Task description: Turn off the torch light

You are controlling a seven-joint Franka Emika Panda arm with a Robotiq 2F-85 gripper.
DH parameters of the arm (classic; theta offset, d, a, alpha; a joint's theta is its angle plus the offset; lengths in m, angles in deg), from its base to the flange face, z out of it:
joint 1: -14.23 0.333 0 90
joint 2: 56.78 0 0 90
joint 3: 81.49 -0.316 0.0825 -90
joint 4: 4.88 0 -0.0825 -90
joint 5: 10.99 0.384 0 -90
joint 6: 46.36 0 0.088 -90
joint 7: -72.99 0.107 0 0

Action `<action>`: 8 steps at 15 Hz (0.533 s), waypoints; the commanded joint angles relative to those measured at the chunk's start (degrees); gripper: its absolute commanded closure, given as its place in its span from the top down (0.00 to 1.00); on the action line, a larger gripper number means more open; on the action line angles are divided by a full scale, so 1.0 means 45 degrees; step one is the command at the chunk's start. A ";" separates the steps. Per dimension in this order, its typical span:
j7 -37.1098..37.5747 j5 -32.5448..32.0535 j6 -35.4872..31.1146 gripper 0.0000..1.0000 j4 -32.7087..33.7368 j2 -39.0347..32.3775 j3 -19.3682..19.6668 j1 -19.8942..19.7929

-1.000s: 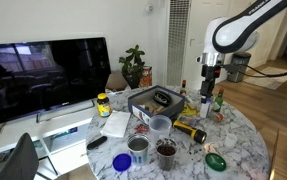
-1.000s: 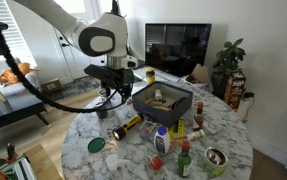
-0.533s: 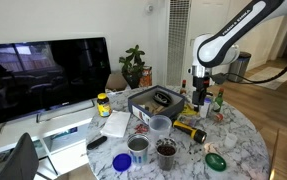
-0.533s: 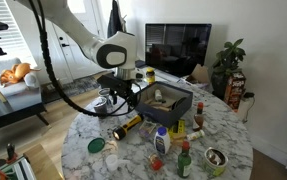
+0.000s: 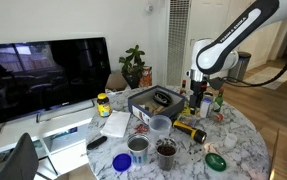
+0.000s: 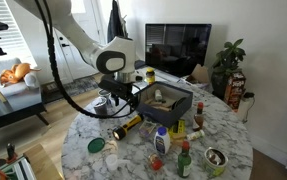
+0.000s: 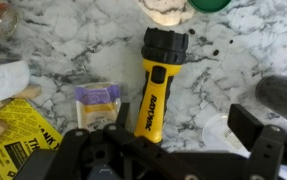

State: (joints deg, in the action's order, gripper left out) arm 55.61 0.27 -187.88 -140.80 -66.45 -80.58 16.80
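Observation:
The torch light (image 7: pixel 157 92) lies flat on the marble table, yellow body with a black head pointing to the top of the wrist view. A bright pale patch shows just beyond its head. It also lies near the table's middle in both exterior views (image 5: pixel 190 128) (image 6: pixel 128 126). My gripper (image 7: pixel 183 135) is open and empty, hovering above the table with the torch's tail end near its left finger. In both exterior views the gripper (image 5: pixel 198 101) (image 6: pixel 116 103) hangs a little above and behind the torch.
A black box (image 5: pixel 143 103) (image 6: pixel 171 106) of items stands mid-table. Cups and cans (image 5: pixel 138 146), bottles (image 6: pixel 183 155), a green lid (image 5: pixel 215 160) (image 6: pixel 96 145) and a yellow-lidded jar (image 5: pixel 103 103) crowd the table. A purple-labelled packet (image 7: pixel 95 97) lies beside the torch.
The arm has come down and moved in towards the table, bringing the gripper lower over the torch. The torch has not moved.

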 commanded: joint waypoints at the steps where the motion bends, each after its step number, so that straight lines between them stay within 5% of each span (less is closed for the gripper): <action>1: -0.0374 0.0225 -0.1957 0.99 -0.0763 -0.0442 -0.0585 -0.0371; 3: -0.0339 0.0244 -0.2826 0.74 -0.1133 -0.0633 -0.0791 -0.0510; 8: -0.0290 0.0432 -0.4243 0.39 -0.2008 -0.0843 -0.1337 -0.0964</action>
State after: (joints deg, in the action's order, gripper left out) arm 55.54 0.35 -203.13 -147.02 -70.23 -84.27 14.64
